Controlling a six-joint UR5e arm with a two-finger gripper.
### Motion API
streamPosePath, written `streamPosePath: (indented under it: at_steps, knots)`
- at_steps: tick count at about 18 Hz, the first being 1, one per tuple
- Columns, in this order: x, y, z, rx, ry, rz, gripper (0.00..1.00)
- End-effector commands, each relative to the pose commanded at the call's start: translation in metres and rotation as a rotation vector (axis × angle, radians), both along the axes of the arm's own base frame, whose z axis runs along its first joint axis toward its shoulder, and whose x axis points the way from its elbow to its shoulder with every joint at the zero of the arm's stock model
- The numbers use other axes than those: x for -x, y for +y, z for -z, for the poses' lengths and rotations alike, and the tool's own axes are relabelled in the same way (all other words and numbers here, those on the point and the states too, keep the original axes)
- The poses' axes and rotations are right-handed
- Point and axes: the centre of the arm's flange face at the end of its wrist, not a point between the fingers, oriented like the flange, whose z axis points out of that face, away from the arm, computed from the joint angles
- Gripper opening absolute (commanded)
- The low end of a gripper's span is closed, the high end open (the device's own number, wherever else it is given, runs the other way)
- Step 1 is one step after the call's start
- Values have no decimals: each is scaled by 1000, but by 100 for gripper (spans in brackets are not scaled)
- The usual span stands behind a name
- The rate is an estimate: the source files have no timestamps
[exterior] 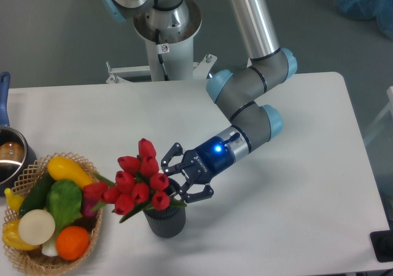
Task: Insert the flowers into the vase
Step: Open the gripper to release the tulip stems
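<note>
Now 1 bunch of about 9 red tulips (138, 182) standing in 1 vase (164, 221), 1 hand (175, 178) released beside them

white table (295, 227), woven basket (92, 236) of vegetables, metal pot (11, 159) at left edge

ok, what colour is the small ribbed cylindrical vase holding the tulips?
Dark grey vase, seen in the fixed camera view below the red tulip bunch.
</note>
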Motion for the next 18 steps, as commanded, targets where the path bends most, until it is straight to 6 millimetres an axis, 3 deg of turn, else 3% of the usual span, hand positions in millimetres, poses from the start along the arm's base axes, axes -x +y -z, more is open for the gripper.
streamPosePath:
  at_steps: [5, 6, 10, 12, 13, 14, 18]
  knots:
    - [2, -1, 0, -2, 4, -3, 57]
    - [3, -3, 0, -5, 8, -7, 69]
    - [5, -6, -1, -9, 16, -15, 73]
    - [7, -8, -1, -11, 19, -18, 80]
    - [10, -10, -1, -11, 23, -24, 91]
    - [11, -12, -1, -11, 23, -29, 94]
    - [25, -25, -7, -16, 32, -58, 100]
